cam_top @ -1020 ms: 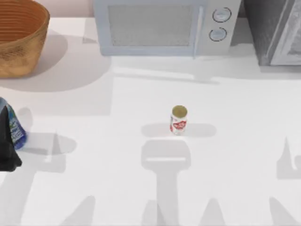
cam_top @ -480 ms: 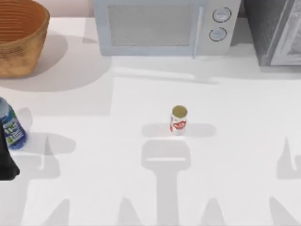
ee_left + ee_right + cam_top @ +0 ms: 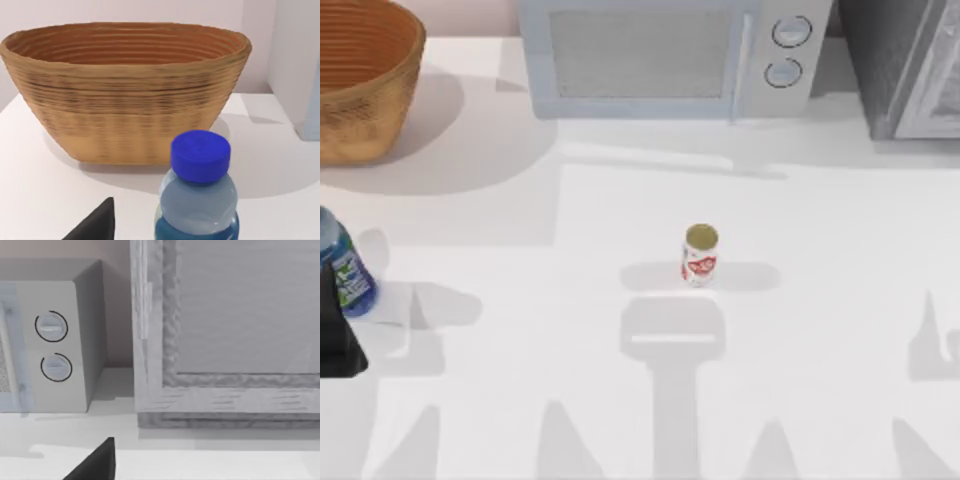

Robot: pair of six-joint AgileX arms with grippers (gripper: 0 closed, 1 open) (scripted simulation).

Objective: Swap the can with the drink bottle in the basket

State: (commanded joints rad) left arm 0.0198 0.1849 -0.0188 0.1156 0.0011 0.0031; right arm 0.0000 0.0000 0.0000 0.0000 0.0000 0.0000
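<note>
At the near left edge of the white bench [image 3: 520, 400], the AgileX left end effector [image 3: 335, 345] sits as a dark shape just beside the drink bottle [image 3: 345, 270]; whether its fingers are apart or together cannot be told, and it is not clear that it touches the bottle. The drink bottle stands upright on the bench, blue cap up, outside the basket and in front of it. Near the middle of the bench, well apart from the bottle, the can [image 3: 700, 255] stands upright on its own, gold top showing above its red label. Farther back, the basket [image 3: 365, 110] occupies the far left corner, its ribbed inside seen from the left wrist. Along the back edge, a pale microwave [image 3: 660, 55] with two round dials stands beside a grey cabinet [image 3: 910, 70] at the far right.
</note>
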